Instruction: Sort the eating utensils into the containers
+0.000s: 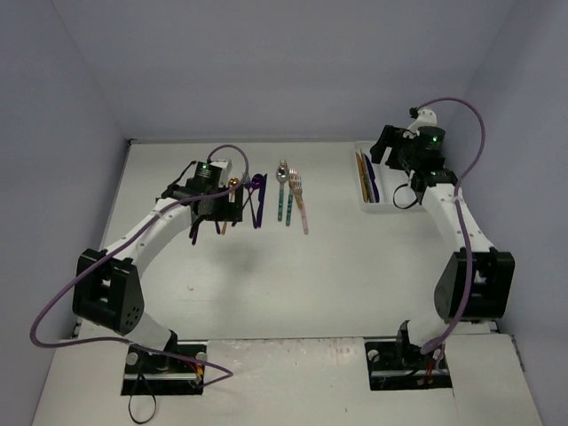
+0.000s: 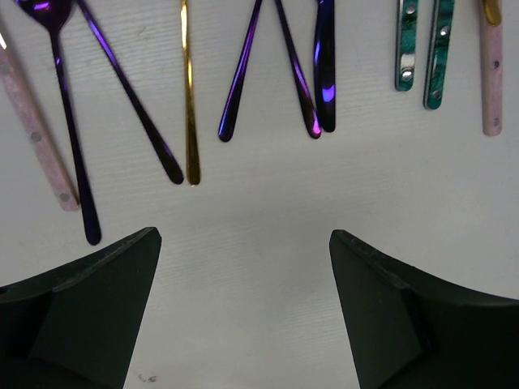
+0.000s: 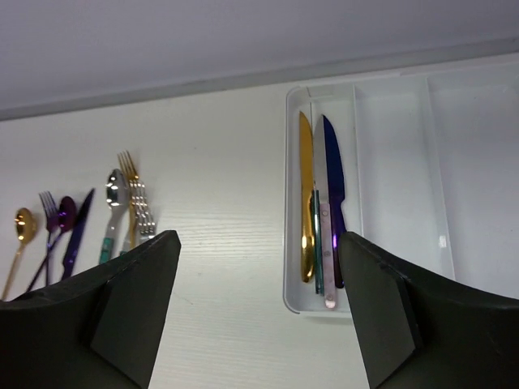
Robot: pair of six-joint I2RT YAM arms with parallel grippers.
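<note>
Knives (image 3: 306, 194), gold and dark blue, lie lengthwise in white tray (image 3: 397, 186).

Top cam is sitting above and behind the arm bases (image 1: 164, 362), looking down and forward over the whole table (image 1: 266, 288), fairly far off. Left wrist cam is pointing almost straight down, close in, peeking between its own fingers (image 2: 81, 316) at the handle ends of the loose utensils (image 2: 190, 121). Right wrist cam is hanging higher, looking forward across the tray (image 3: 389, 178), and it's catching those same utensils too, like the top view.
</note>
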